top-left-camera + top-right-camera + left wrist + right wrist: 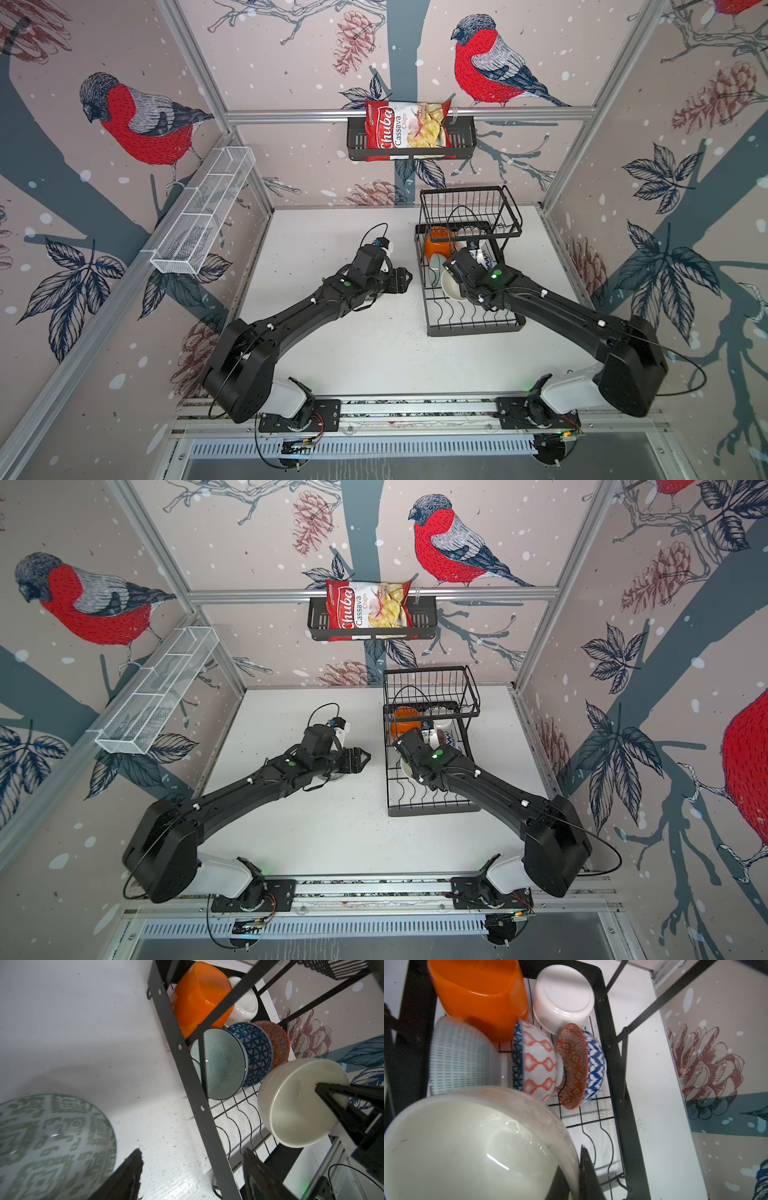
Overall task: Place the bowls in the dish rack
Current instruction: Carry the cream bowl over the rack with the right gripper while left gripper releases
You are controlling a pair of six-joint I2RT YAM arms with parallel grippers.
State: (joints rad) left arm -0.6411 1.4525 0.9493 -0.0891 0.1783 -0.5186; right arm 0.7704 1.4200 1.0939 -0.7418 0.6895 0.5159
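The table [353, 357] carries the rack [473, 331] on its right half. At the back of the rack's flat tray, under the raised basket, lie an orange bowl [481, 991] and a white bowl [564, 995]. Nearer the front, a teal bowl [220, 1064], a red-patterned bowl [539, 1064] and a blue-patterned bowl [593, 1064] stand on edge.

The cream bowl [299, 1103] hangs tilted over the tray just in front of them. The right gripper [324, 1089] pinches its rim between pressed-together fingers. I cannot tell whether the bowl touches the wires.

A green-patterned bowl [47, 1142] sits on the table left of the rack, mostly hidden under the left arm in both top views. The left gripper [402, 279] hovers between it and the rack, jaws spread wide, holding nothing. From above, the right gripper is hidden under its own wrist.
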